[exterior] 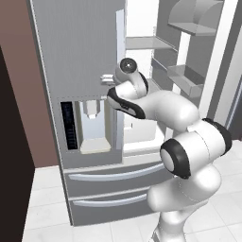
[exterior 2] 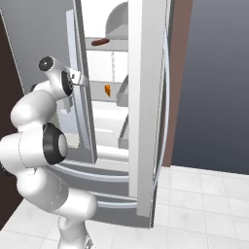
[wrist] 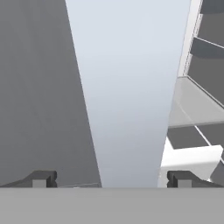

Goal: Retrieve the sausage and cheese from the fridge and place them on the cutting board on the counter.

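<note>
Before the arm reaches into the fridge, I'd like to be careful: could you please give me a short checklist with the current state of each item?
1. Right door of the fridge open, interior exposed: ok.
2. The sausage visible on an upper shelf: ok.
3. The cheese visible on a lower shelf: ok.
4. The gripper open, nothing between its fingertips: ok.
5. Gripper aimed at the food: not ok; it faces the left door's handle.
6. Free path past the closed left door's edge: cannot tell.
</note>
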Robot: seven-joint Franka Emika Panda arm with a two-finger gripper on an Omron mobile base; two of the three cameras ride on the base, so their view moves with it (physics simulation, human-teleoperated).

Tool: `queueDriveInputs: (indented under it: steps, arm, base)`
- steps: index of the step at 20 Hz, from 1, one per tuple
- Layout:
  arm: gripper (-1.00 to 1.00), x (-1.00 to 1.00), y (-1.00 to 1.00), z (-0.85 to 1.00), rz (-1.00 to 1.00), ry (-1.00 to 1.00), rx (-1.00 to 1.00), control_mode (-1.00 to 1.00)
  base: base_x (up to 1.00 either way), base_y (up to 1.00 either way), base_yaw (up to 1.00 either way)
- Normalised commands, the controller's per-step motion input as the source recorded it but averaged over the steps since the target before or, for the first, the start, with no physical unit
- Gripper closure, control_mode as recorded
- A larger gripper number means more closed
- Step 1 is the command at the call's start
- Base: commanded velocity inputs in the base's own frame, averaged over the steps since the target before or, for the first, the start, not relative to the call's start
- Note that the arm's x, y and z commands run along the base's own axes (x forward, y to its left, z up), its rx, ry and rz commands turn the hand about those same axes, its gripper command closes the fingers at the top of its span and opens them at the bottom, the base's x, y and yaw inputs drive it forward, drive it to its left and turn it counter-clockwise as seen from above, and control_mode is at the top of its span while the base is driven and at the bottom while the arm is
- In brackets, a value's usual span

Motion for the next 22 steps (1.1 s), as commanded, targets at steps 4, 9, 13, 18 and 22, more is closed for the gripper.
queueDriveInputs:
  steps: [4,9,13,18,22]
  arm:
    - [-1.00,0.49,0.01,0.00,0.00,0.00,0.00,-1.00]
    - [-1.00,0.59,-0.01,0.00,0.00,0.00,0.00,-1.00]
    - [1.00,0.65,-0.01,0.00,0.00,0.00,0.00,-1.00]
    - [1.00,0.75,0.00,0.00,0.00,0.01,0.00,-1.00]
    - [1.00,0.38,0.00,0.17,0.00,0.07,0.00,-1.00]
  base:
    - [0.00,0.00,0.00]
    - [0.00,0.00,0.00]
    - [0.00,0.00,0.00]
    - [0.00,0.00,0.00]
    - [0.00,0.00,0.00]
